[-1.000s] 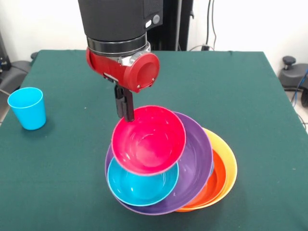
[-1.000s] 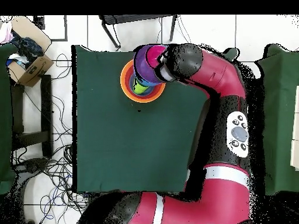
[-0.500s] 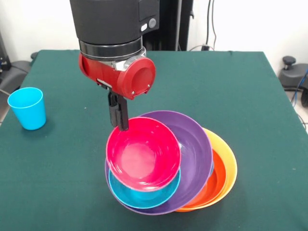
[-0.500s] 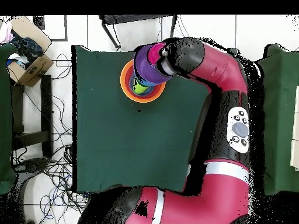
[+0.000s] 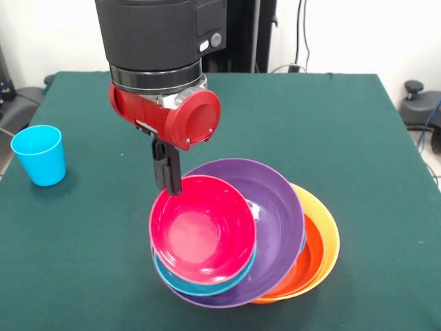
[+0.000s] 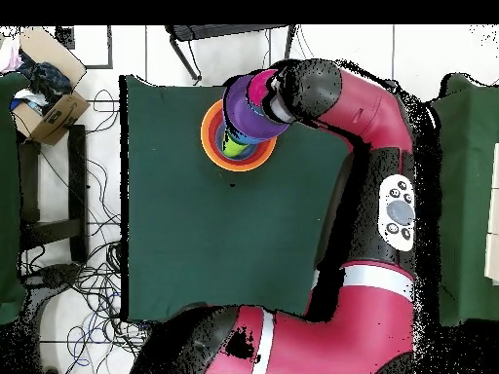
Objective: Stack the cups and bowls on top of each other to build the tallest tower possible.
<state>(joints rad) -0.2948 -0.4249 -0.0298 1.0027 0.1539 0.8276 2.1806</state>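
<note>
My gripper (image 5: 167,181) is shut on the far rim of the small pink-red bowl (image 5: 203,231) and holds it slightly tilted, low inside a blue bowl (image 5: 200,285). That blue bowl lies in the purple bowl (image 5: 279,207), which rests in a red-orange bowl (image 5: 309,261) and a big orange bowl (image 5: 329,231). Together they form the tower near the table's front. A light blue cup (image 5: 40,155) stands upright, alone at the left. In the overhead view the tower (image 6: 239,131) shows an orange rim, purple, pink and a lime green patch (image 6: 231,146). The arm hides the gripper there.
The green table (image 5: 344,117) stretches behind and to the right of the pile. The tower sits close to the front edge. Off the table in the overhead view are a cardboard box (image 6: 44,97) and cables on the floor.
The gripper has carried the pink-red bowl slightly toward the table's front. The bowl has levelled out and now covers most of the blue bowl below it.
</note>
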